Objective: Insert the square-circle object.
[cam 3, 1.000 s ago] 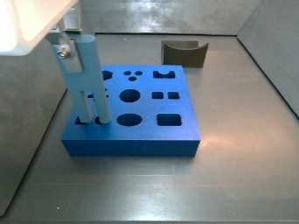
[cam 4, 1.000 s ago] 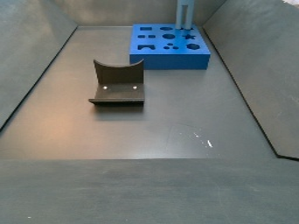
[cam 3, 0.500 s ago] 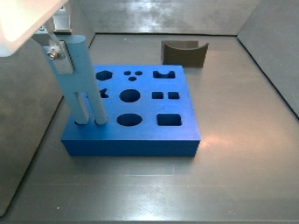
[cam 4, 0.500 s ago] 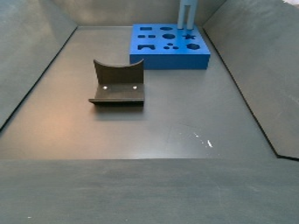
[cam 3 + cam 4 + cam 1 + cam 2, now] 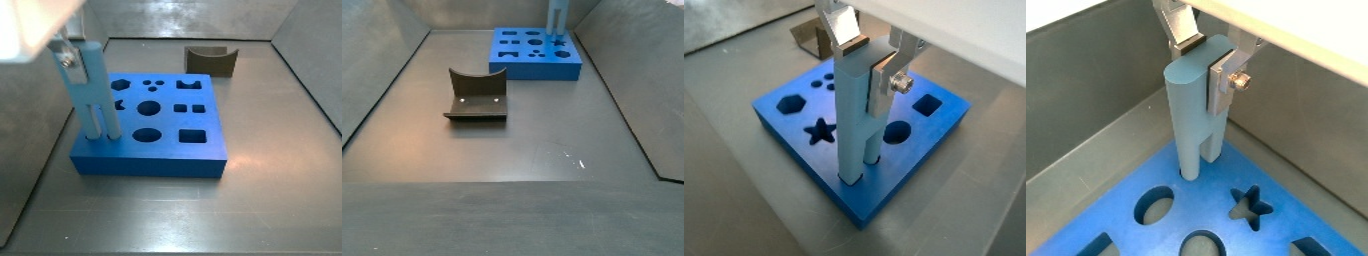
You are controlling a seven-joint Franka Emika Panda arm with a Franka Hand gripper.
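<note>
Light-blue square-circle object (image 5: 855, 120); darker, saturated blue block (image 5: 167, 125) with dark shaped holes. Silver gripper (image 5: 873, 50) fingers (image 5: 847, 28); dark grey curved piece (image 5: 476, 95); dull grey worktop (image 5: 502, 150).

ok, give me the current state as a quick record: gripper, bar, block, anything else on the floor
gripper: at the top of the bar, above the block's corner, fingers on either side of it
bar: light-blue bar upright, two legs down in holes at the block's corner
block: blue block flat on the floor; star, hexagon, round and square holes open
other: dark grey curved piece on the floor, apart from the block
insertion depth: cannot tell
</note>
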